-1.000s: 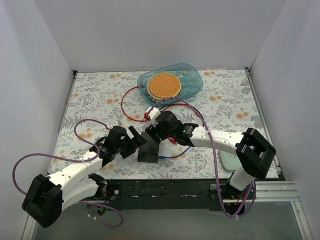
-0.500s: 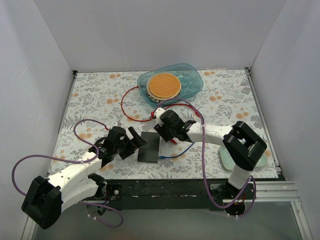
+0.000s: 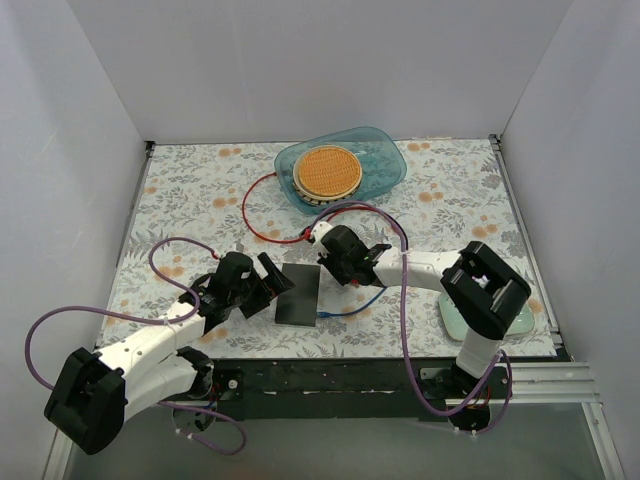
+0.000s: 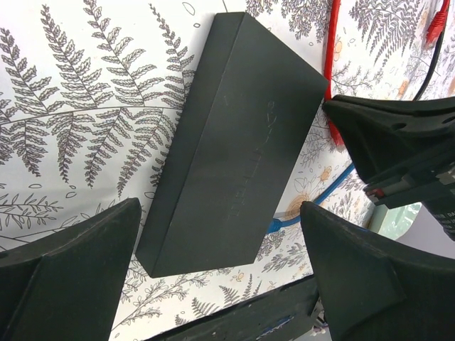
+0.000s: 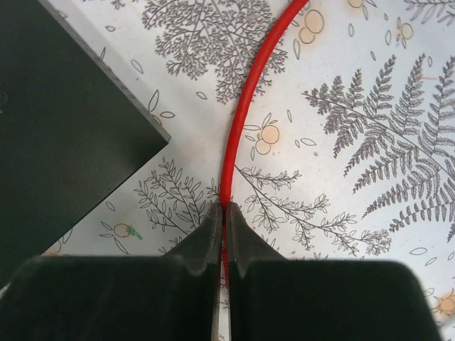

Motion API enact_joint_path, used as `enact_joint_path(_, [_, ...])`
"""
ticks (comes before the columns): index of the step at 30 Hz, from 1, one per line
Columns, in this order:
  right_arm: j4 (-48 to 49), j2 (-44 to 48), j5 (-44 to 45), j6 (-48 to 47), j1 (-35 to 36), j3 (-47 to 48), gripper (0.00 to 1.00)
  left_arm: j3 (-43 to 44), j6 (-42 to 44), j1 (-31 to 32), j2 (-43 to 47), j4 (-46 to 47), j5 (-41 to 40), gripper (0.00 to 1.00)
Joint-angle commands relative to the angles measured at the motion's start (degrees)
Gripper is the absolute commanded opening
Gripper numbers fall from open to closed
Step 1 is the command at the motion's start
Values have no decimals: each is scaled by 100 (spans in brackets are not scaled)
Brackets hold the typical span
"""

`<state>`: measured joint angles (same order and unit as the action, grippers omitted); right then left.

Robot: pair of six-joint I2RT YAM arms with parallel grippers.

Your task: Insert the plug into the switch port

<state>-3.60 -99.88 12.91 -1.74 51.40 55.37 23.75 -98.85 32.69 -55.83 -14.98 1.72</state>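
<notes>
The switch (image 3: 298, 295) is a flat black box (image 4: 242, 142) lying on the patterned table; its ports do not show. My left gripper (image 3: 268, 290) is open, its fingers standing wide on either side of the switch's near end (image 4: 224, 284) without touching it. My right gripper (image 3: 325, 262) is shut on the thin red cable (image 5: 245, 106) just off the switch's far corner (image 5: 71, 121). The cable (image 4: 329, 64) runs away from its fingertips (image 5: 213, 220). A thicker red piece (image 4: 435, 25) at the edge may be the plug; I cannot tell.
A blue cable (image 3: 350, 305) lies right of the switch. A clear blue bowl (image 3: 385, 165) holding a round wicker disc sits at the back. A pale green pad (image 3: 462, 322) lies under my right arm. The table's black front edge (image 4: 249, 320) is close to the switch.
The right gripper has closed, pinching the red cable, and shifted slightly to the right. The switch still lies flat. The left arm has not moved.
</notes>
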Motion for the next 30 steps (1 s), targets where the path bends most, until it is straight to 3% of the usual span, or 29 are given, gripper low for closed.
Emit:
enact_joint_path(1, [-194,-181,19,24,-24,-88,1,121,102,-34,11,22,4,95])
enact_joint_path(15, [306,1198,-570,490,-297,-229,1,842,831,-34,-33,-93,-101,95])
enact_joint_path(25, [999,2269,-1263,1131,-499,-633,1,1027,974,45,-383,900,636,87])
enact_joint_path(30, [949,2324,-1221,1115,-525,-633,1,1263,911,54,-762,953,734,86])
